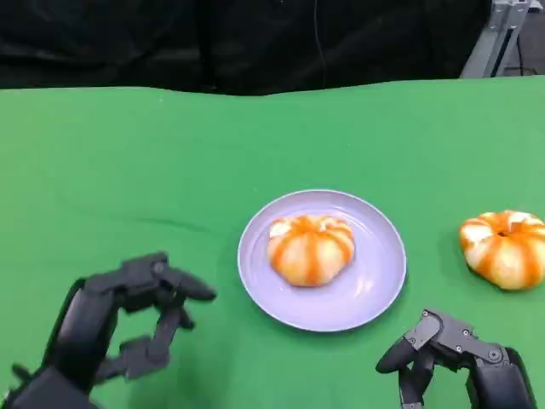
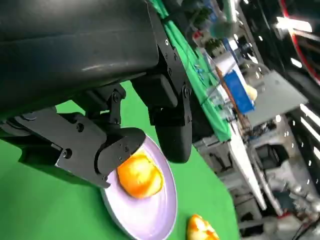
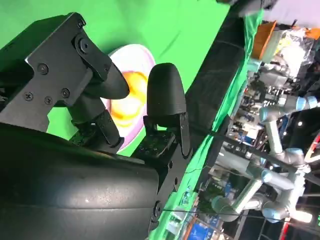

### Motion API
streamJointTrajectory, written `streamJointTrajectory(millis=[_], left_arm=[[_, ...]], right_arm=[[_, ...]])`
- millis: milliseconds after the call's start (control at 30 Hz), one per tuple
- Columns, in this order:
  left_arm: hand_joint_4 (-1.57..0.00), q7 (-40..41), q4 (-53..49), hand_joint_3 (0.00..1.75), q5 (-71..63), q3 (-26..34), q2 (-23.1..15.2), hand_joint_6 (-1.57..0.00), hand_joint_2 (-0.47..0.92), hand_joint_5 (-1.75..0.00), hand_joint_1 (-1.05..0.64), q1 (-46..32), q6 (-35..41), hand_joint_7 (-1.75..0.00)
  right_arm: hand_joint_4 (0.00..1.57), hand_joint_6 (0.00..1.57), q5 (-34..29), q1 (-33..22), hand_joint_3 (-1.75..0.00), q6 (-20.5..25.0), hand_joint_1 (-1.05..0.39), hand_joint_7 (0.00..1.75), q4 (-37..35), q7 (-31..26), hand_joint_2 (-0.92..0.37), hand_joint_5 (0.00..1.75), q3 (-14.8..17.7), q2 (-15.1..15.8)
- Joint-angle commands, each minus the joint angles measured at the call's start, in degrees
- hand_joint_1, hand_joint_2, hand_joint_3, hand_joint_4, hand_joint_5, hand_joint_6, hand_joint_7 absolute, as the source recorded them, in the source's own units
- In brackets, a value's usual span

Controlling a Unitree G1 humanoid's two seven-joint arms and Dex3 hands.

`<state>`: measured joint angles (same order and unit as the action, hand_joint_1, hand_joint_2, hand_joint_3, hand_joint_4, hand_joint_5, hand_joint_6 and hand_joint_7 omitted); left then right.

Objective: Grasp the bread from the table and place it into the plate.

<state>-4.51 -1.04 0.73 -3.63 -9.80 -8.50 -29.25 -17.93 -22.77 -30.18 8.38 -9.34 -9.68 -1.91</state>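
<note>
One bread (image 1: 311, 248) is sitting in the plate (image 1: 375, 285); the other bread (image 1: 504, 248) — soft, light, squashable — is waiting for a gentle grip around its sides. The left hand (image 1: 119, 324) and right hand (image 1: 456, 358) are both hovering empty, fingers apart.

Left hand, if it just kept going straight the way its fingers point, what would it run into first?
Most likely the plate. The left hand, open and holding nothing, points its fingers toward the plate's near rim, with bare green table between. The bread on the plate lies beyond that rim. Height above the table is unclear.
</note>
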Motion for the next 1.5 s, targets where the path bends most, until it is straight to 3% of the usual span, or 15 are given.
streamJointTrajectory(millis=[33, 233, 300, 433, 1500], left_arm=[[-0.85, -1.4, 2.4, 1.37, 1.8, 0.8, 0.7, -0.83, 0.38, -1.56, 0.04, -3.3, 0.8, -1.33], [-0.85, -2.4, 1.5, 1.38, 1.8, 1.0, 1.7, -0.82, 0.38, -1.57, 0.04, -4.1, 0.1, -1.36], [-0.84, -2.9, -0.4, 1.4, 1.9, 0.7, 2.4, -0.81, 0.36, -1.69, 0.0, -4.8, -1.5, -1.48], [-0.85, -3.5, -2.2, 1.44, 1.5, 0.8, 3.1, -0.81, 0.33, -1.71, -0.01, -4.6, -3.3, -1.54], [-0.85, -5.4, -5.3, 1.44, 1.9, 1.3, 4.1, -0.81, 0.32, -1.72, 0.0, -2.9, -6.9, -1.56]], right_arm=[[0.92, 0.83, 1.1, -0.2, -1.45, -1.3, 0.09, 1.36, -0.1, 0.1, -0.27, 1.74, 0.6, 1.1], [0.92, 0.84, 1.4, -0.2, -1.45, -1.4, 0.09, 1.36, -0.2, 0.2, -0.27, 1.74, 0.9, 1.3], [0.92, 0.84, 1.8, -0.1, -1.45, -1.4, 0.09, 1.36, -0.3, 0.4, -0.27, 1.74, 1.3, 1.6], [0.92, 0.84, 2.1, 0.1, -1.45, -1.3, 0.08, 1.36, -0.5, 0.6, -0.27, 1.73, 1.4, 1.7], [0.92, 0.84, 2.5, 1.5, -1.44, -1.8, 0.07, 1.35, -1.8, 0.6, -0.27, 1.73, 1.7, 1.7]])
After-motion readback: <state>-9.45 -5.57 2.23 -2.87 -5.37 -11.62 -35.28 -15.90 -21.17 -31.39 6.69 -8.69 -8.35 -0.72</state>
